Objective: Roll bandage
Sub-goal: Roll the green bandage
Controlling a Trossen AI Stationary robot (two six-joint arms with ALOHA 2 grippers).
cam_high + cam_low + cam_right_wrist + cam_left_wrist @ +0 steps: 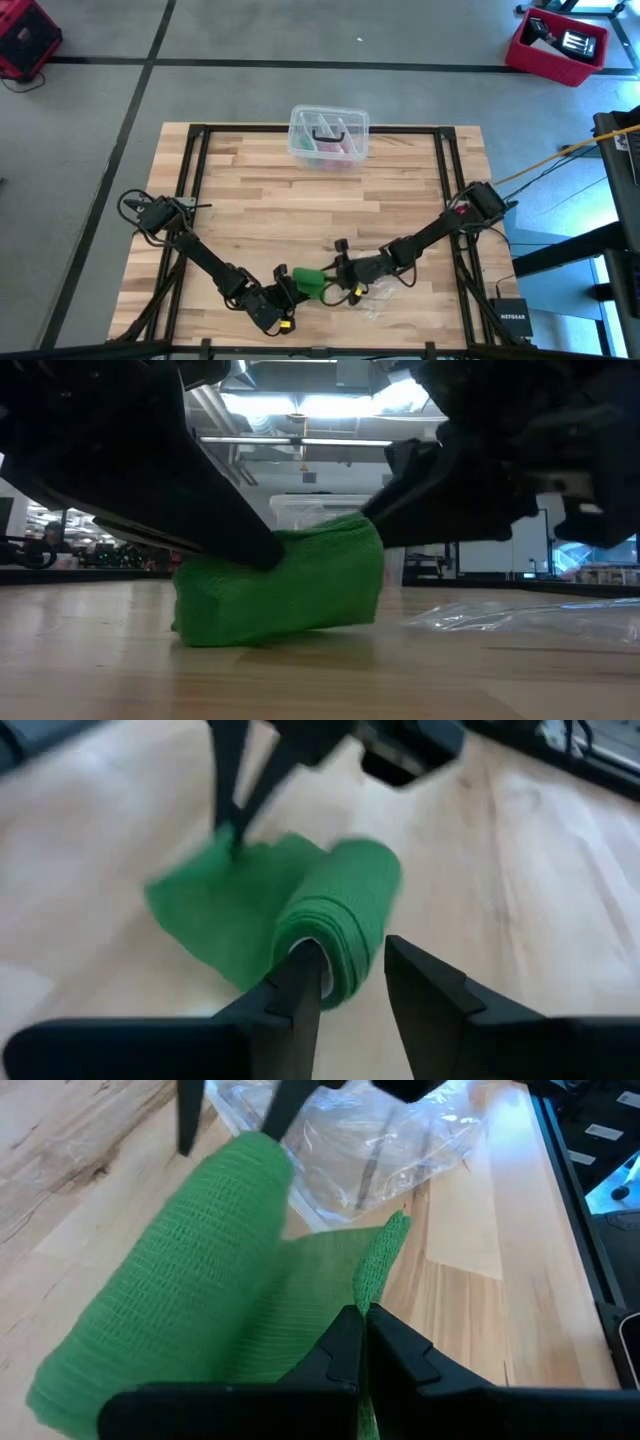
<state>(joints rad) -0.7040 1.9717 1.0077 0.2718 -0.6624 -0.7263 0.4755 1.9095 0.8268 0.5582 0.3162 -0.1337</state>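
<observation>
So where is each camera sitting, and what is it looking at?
High view: above the table, looking straight down; shows both arms, the bandage, a clear box.
Low view: at tabletop height, looking level across; dark arm parts come in from above the bandage.
Left wrist view: on the left arm, looking past the left end effector, pinched on the bandage's loose end.
Right wrist view: on the right arm, looking past the right end effector, one finger in the roll's end.
Shared: all four see the bandage; high, low and left wrist views see the plastic wrapper.
</observation>
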